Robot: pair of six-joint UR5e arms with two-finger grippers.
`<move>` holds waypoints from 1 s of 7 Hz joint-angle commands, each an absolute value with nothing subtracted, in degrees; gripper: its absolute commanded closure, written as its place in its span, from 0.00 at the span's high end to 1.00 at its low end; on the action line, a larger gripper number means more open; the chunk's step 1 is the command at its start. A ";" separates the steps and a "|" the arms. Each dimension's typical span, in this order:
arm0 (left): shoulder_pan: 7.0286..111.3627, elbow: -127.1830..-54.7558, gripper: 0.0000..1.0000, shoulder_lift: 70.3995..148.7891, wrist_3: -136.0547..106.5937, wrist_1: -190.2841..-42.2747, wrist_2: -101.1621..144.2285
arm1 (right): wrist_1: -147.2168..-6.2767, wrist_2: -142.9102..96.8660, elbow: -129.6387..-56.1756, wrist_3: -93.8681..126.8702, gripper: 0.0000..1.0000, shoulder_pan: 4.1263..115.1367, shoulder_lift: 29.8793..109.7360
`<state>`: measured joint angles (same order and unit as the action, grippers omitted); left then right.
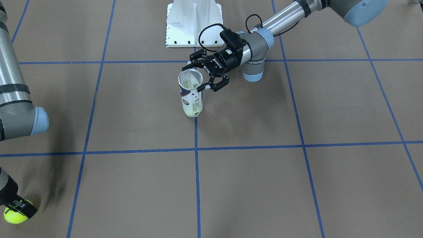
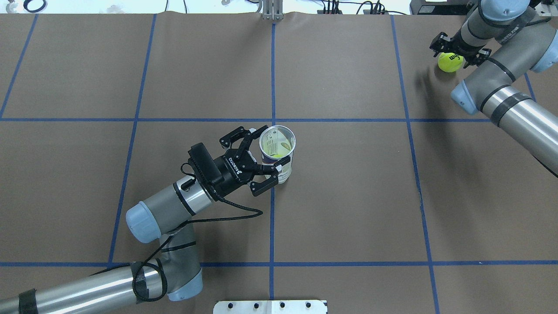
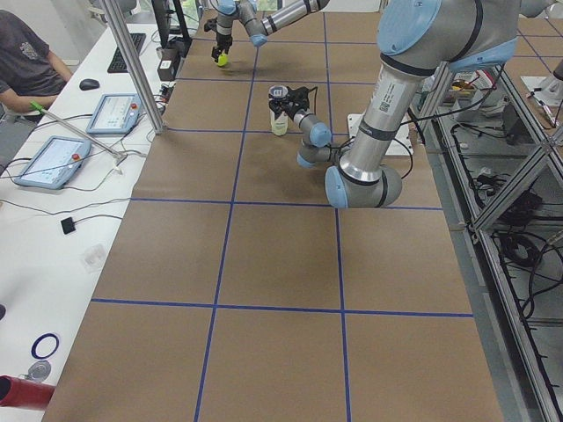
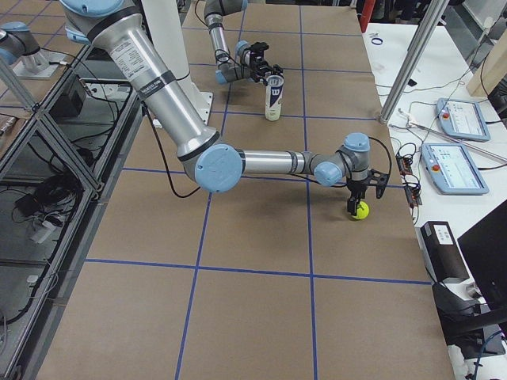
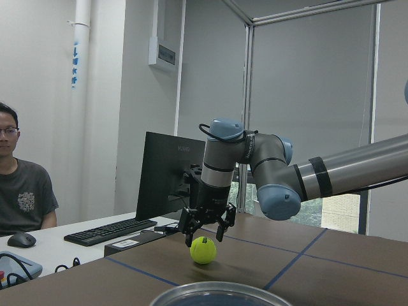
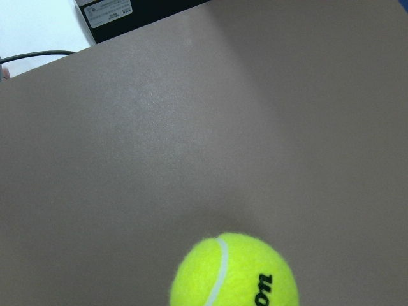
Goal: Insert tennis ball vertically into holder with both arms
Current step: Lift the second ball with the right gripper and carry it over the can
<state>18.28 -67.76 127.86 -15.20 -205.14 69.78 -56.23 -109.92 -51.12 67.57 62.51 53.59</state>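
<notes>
right, the holder (image 1: 192, 99) stands upright nr the middle of the table (image 1: 297, 185), on a blue tape line (image 1: 197, 185). it's a clear can w/ metal rim, mouth facing up, white/navy label w/ a white "w". inside, at the bottom, sits a yellow-green ball (image 2: 277, 155). the left gripper (image 2: 273, 145) comes in from the side, spread wide, fingers either side of the can's upper part; can't tell if they touch it. the tennis ball (image 5: 203, 250), black lettering on it, lies on the paper at the far corner on the robot's right, well apart from the holder. the right gripper (image 5: 204, 237) points down over it, fingers parted, tips beside the ball's top, not clamped. around: white pedestal base (image 1: 194, 23); side desk w/ monitor (image 5: 169, 175), keyboard (image 5: 108, 231) and a seated person (image 5: 22, 191).
</notes>
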 commanded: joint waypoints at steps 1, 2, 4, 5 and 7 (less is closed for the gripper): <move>18.28 -67.76 0.90 127.97 -15.21 -205.05 69.79 | -55.46 -109.07 -50.19 67.94 0.84 61.96 53.53; 18.28 -67.76 0.90 127.97 -15.21 -205.05 69.70 | -55.55 -108.64 -50.19 67.94 0.44 61.96 53.53; 18.28 -67.76 0.90 127.97 -15.21 -205.14 69.79 | -55.81 -108.37 -50.62 68.20 0.00 61.79 53.53; 18.28 -67.76 0.90 127.97 -15.21 -205.14 69.70 | -59.20 -109.33 -57.06 69.77 0.00 61.96 53.87; 18.28 -67.76 0.90 127.97 -15.21 -205.05 69.70 | -81.46 -112.13 -79.61 79.64 0.00 58.04 54.58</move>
